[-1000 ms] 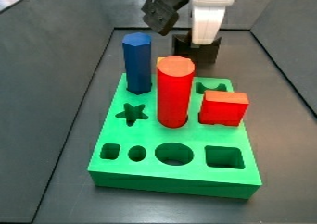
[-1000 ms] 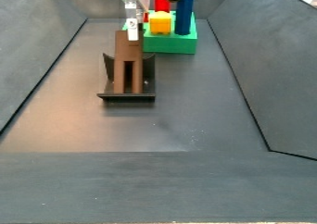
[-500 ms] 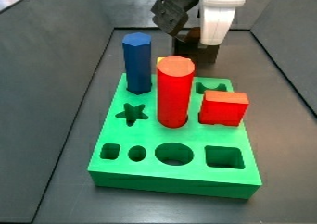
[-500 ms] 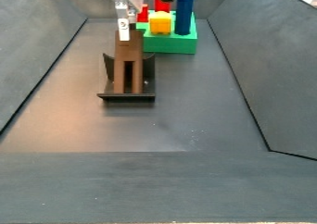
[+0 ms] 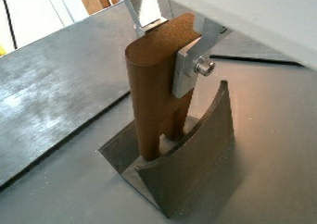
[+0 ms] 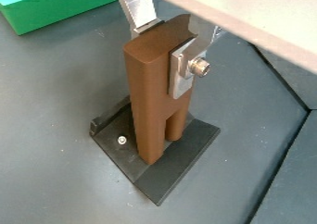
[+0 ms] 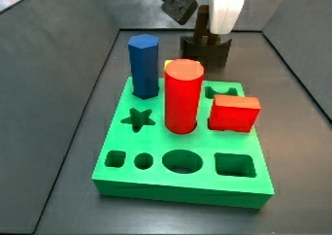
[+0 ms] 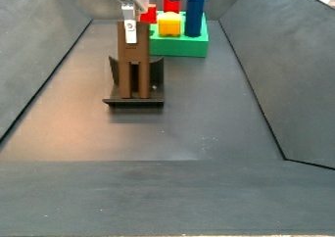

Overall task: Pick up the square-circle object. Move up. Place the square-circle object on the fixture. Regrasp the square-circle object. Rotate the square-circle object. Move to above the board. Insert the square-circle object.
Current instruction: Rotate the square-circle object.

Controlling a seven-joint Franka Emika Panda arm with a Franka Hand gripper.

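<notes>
Claw (image 5: 173, 44) clamped on upright brown block (image 5: 155, 89), standing in dark fixture (image 5: 186, 163) on the grey floor (image 5: 56, 89).

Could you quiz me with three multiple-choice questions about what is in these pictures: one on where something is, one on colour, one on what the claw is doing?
1. Where does the square-circle object stand?
A. on the fixture
B. in the board
C. flat on the floor

2. What colour is the tall cylinder?
A. blue
B. red
C. yellow

3. The gripper is:
A. wide open above the board
B. out of sight
C. at the object's top, finger pads on it

Answers: 1 A, legs down on the base plate; 2 B, plainly red; 3 C, both wrist views show silver fingers either side.
</notes>
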